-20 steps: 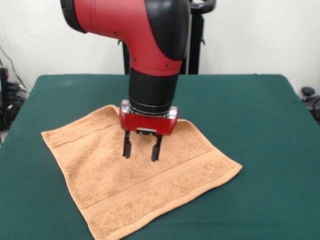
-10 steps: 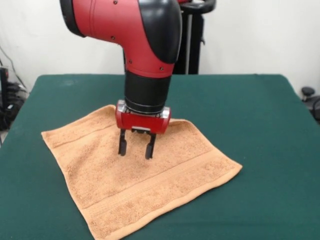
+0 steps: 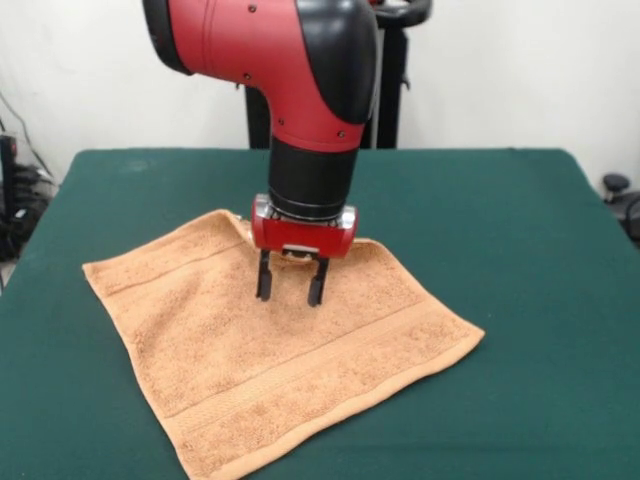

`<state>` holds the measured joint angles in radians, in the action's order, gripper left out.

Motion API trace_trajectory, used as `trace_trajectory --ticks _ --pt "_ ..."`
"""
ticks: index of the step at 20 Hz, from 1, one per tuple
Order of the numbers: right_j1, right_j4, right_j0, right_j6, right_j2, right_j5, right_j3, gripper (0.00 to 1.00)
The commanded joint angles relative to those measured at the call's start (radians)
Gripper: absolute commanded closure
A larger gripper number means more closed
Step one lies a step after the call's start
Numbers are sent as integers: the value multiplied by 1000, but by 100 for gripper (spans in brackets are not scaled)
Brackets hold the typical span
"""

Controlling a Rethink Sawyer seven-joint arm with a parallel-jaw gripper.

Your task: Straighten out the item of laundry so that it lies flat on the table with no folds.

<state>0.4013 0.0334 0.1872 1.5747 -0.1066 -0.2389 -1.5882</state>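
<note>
One orange-tan towel (image 3: pixel 275 345) lies mostly spread on the green table (image 3: pixel 500 210), turned so a corner points toward the near edge, with woven bands running along two opposite sides and a fold at the rear corner. My gripper (image 3: pixel 289 290) hangs straight down over the towel's middle-rear part, its two black fingers (image 3: pixel 264 277) parted and gripping nothing, tips at or just above the cloth.

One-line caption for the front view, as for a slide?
Open gripper of red-black arm poised over orange-tan terry towel with folded rear corner on dark green felt table.
</note>
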Motion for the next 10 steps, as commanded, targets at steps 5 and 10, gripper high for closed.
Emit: trace_trajectory --ticks 5,10 --pt "-25 7 -34 194 104 61 -180 0" --pt "-6 14 -35 188 104 73 -214 0"
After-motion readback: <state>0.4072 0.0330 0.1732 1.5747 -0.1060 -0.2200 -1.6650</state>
